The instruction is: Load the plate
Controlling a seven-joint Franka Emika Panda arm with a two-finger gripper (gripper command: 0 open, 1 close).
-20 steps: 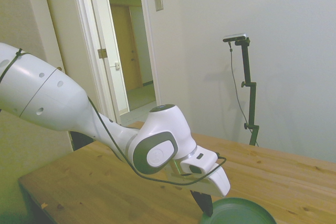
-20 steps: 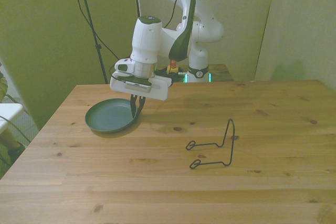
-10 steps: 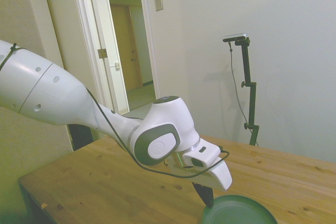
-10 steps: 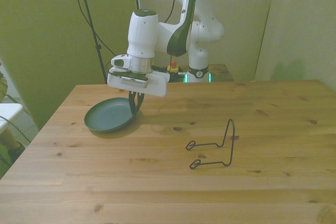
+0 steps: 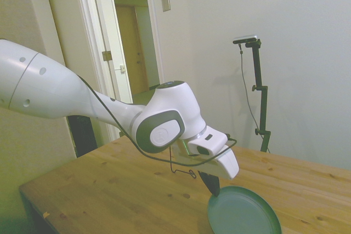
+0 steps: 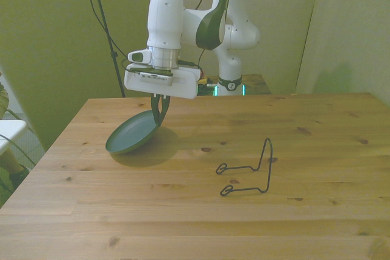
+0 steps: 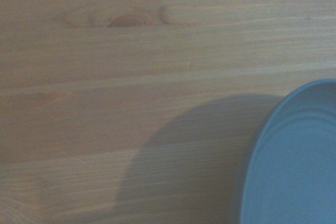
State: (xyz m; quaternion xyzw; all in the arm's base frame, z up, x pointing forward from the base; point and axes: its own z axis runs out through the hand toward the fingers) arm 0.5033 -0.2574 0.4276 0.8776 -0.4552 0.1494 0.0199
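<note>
One teal-green plate [image 6: 131, 136] hangs tilted from the end effector [image 6: 160, 115], whose two dark fingers [image 5: 211, 183] are pinched onto the plate's raised rim at its high side. The low side of the plate sits at or just above the wooden table [image 6: 201, 211]; contact cannot be made out. In the front view the plate is near the table's far edge, toward the far corner on the front view's left. The wrist view shows a slice of the plate [image 7: 294, 166] with its shadow falling across bare wood grain, clear of a knot.

No writing or label can be read on the plate or the arm.

A thin black wire rack [image 6: 250, 172] stands toward the middle of the table, well apart from the plate, on the front view's right of it. The wood between plate and rack is bare, and so is the near half of the table. In the side view the rack [image 5: 182, 168] shows as a thin wire just behind the arm's wrist. Past the table's far edge, an open doorway [image 5: 134, 53] shows in the side view.
</note>
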